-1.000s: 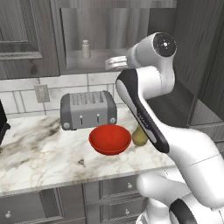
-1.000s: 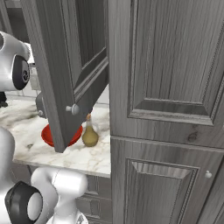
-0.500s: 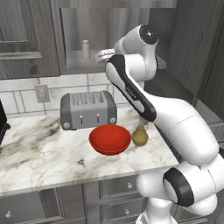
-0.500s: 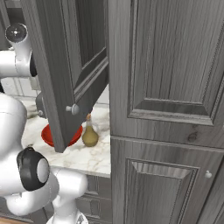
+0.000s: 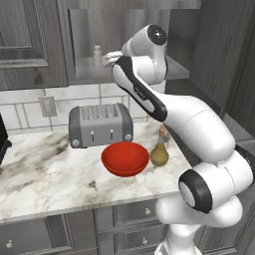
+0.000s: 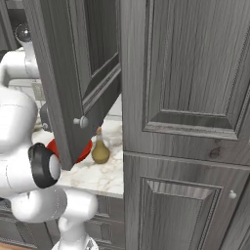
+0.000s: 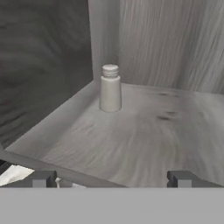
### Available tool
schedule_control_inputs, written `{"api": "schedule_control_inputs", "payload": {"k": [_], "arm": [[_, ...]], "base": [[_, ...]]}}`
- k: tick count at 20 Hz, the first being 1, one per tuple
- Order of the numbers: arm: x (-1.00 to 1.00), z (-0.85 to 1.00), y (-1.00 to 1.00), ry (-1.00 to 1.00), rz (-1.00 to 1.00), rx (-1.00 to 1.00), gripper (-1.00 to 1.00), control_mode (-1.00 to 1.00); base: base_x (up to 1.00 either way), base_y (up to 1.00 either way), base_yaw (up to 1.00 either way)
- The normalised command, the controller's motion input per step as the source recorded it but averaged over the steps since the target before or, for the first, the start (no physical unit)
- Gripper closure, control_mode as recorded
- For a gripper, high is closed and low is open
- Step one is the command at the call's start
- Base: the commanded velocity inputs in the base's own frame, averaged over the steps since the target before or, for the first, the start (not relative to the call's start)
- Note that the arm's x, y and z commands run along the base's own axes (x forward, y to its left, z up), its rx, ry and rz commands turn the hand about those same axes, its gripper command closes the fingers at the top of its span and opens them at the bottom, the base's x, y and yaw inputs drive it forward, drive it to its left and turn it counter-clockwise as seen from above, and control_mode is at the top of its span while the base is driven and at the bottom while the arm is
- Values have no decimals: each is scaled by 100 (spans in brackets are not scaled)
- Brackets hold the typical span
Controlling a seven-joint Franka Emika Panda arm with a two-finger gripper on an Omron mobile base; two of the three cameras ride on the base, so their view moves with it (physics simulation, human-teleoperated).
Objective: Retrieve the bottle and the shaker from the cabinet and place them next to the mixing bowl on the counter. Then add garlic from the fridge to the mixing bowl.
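Note:
The grey-white shaker (image 7: pixel 110 88) stands upright at the back left corner of the cabinet shelf (image 7: pixel 144 131), well ahead of my gripper (image 7: pixel 113 179). The jaws are open and wide apart, with nothing between them. From the left base view the gripper (image 5: pixel 106 60) hangs at the front of the niche, just right of the shaker (image 5: pixel 97 55). The amber bottle (image 5: pixel 160 149) stands on the marble counter (image 5: pixel 45 174), close to the right of the red mixing bowl (image 5: pixel 125 158). In the right base view the bottle (image 6: pixel 100 149) shows beside the bowl's rim (image 6: pixel 86 148).
A grey toaster (image 5: pixel 100 124) sits behind the bowl against the wall. The open cabinet door (image 6: pixel 68 73) juts out over the counter's right end. A tall dark panelled unit (image 6: pixel 185 122) closes off the right side.
The arm has edged a little left at the front of the cabinet niche, bringing the hand level with the shelf beside the shaker. Bowl and bottle have not moved.

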Motion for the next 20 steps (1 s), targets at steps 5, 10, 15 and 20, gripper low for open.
{"api": "schedule_control_inputs", "payload": {"k": [5, 10, 15, 20], "arm": [[35, 0, 36, 0, -6, 0, -100, -100], [40, 0, 0, 0, -2, 0, -100, -100], [40, 0, 0, 3, 0, 0, -100, -100], [41, -1, 0, 6, 0, 0, -100, -100]], "base": [[0, 0, 0], [0, 0, 0], [0, 0, 0], [0, 0, 0]]}}
